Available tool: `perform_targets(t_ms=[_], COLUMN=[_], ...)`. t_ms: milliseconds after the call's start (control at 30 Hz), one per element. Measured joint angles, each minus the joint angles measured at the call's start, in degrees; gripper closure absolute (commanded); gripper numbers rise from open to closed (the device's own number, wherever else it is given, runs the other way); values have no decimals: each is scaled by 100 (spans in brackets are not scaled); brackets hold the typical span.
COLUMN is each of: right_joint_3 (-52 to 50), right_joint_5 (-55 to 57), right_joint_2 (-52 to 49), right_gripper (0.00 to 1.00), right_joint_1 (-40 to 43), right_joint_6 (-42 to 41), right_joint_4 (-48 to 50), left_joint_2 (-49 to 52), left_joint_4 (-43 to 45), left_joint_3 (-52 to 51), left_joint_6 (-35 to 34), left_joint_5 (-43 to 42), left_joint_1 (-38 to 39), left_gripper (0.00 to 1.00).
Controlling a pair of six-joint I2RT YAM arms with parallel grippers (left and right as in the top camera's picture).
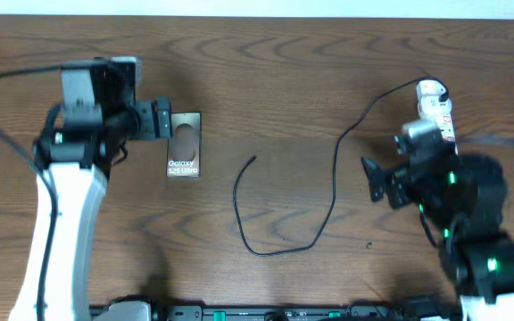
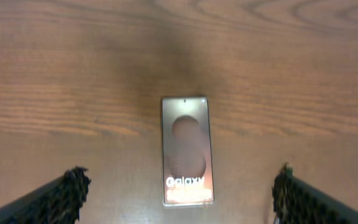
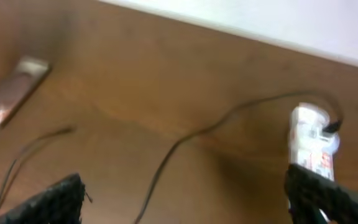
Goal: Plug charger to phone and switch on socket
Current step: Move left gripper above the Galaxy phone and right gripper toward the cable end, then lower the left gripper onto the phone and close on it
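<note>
The phone (image 1: 184,144) lies face up on the wooden table, its "Galaxy" print towards the front. My left gripper (image 1: 162,119) is open and empty, hovering at the phone's far left corner. In the left wrist view the phone (image 2: 187,149) lies between and ahead of the spread fingers (image 2: 180,196). The charger cable (image 1: 333,183) loops across the middle of the table. Its free connector tip (image 1: 253,160) lies right of the phone. Its black plug (image 3: 334,126) sits at the white socket (image 1: 435,105). My right gripper (image 1: 375,178) is open and empty, left of the socket (image 3: 312,142).
The socket's thick white cord is hidden behind the right arm. The table's far edge meets a pale wall (image 3: 260,18). Bare wood (image 1: 284,80) lies behind the cable loop.
</note>
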State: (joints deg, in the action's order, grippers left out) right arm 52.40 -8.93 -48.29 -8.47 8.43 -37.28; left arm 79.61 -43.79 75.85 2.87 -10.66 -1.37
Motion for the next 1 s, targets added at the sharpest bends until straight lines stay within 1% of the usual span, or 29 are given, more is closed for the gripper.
perform_targets(t_ms=[100,200,267,533,767,1000], right_joint_3=[772,1467,1714,1805,1805,1805], right_joint_5=[-81,-125,-151,-393,-483,-494], right_joint_2=[-717,-1368,-1679,-2369,-2398,-2398], right_gripper=[1,1,1,1,1,1], right_joint_1=[0,0,0,0,0,0], right_joint_6=[2,0,0,-48,-48,-48], right_joint_4=[-699,-1329,-1493,-1694,-1711,-1749], left_joint_2=[544,852,942,1388,2347,3108], left_joint_4=[-516,-577,-566,85,74,20], left_joint_3=[638,933,951,964,1021,1021], left_joint_6=[-2,-2,-4,-48,-46,-170], left_joint_5=[-2,-2,2,-103,269,632], left_joint_1=[0,0,0,0,79,514], left_gripper=[4,4,4,4,4,4])
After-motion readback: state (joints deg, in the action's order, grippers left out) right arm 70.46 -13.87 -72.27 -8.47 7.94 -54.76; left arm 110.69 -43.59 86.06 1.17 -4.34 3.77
